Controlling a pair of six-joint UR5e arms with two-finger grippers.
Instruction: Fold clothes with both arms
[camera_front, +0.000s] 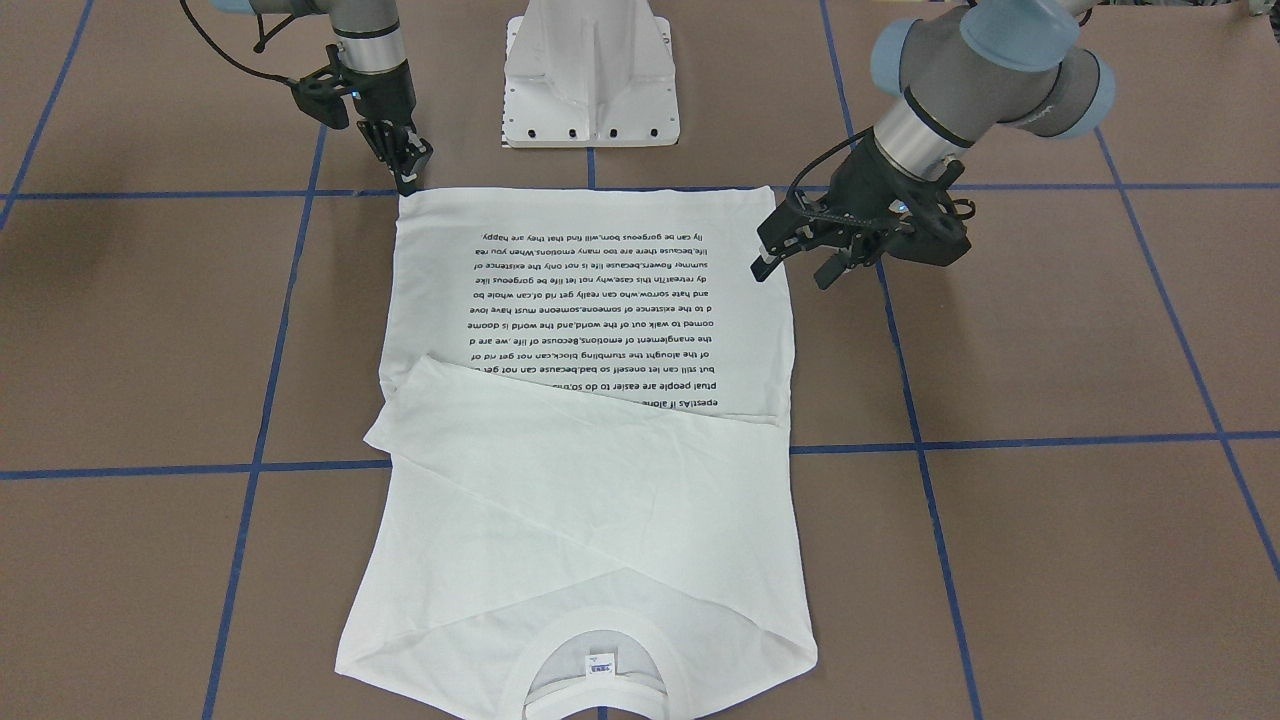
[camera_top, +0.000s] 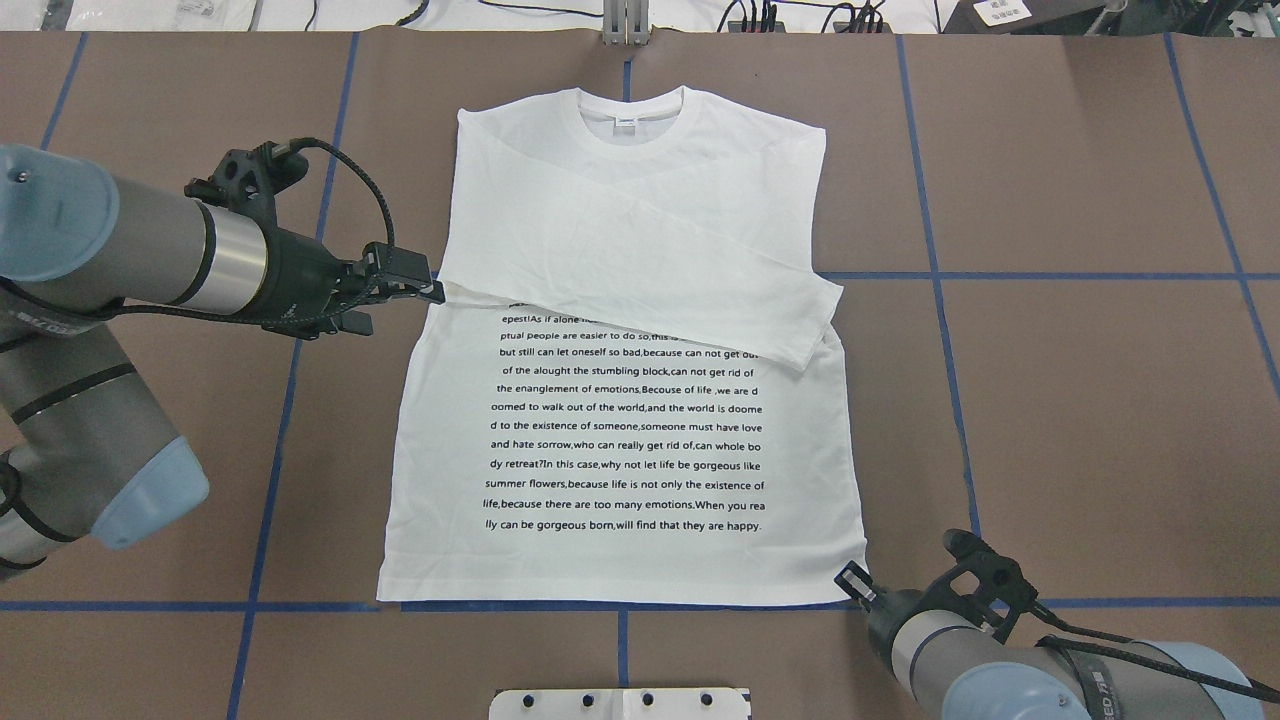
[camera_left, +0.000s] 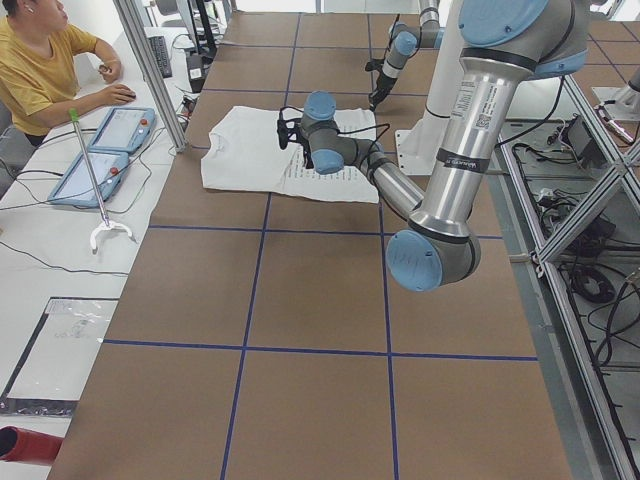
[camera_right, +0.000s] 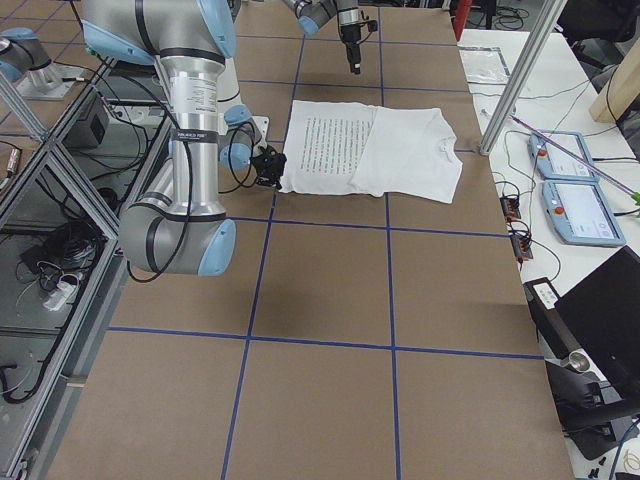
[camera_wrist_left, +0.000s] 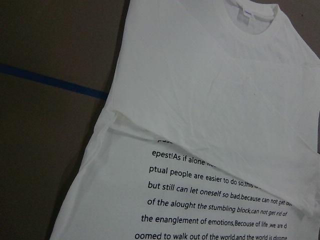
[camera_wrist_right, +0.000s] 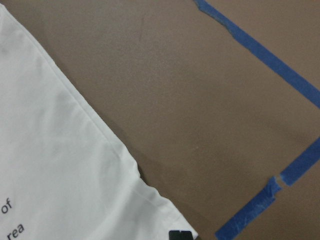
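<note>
**Item:** shirt (camera_top: 620, 430), white, lying flat on the table (camera_top: 1050, 400) with the print side up and the neck pointing away from the robot. A sleeve (camera_top: 700, 290) is lying folded across the chest and covering the top lines of the print.

**Risks:**
- The two end effectors are standing at unlike stations, one at a hem corner (camera_top: 858, 572) and one far up the opposite side edge. A fold lifted from these two points is likely going skew.
- A lift at the side edge is likely dragging the loose sleeve out of its fold.
- A thin pinch at the corner is risking a slip, or is catching one layer only.

**Left arm** (camera_top: 150, 260): reaching in high and pointing mostly down from the robot's left. The left end effector (camera_front: 795, 270), fingers spread, is hovering at the side edge where the sleeve is crossing. It is clear of the cloth.

**Right arm** (camera_top: 980, 670): wrist pointing steeply down. The right end effector (camera_front: 408, 180) is sitting with its tip at the hem corner. It is shut, but whether it is pinching cloth cannot be told.
</note>
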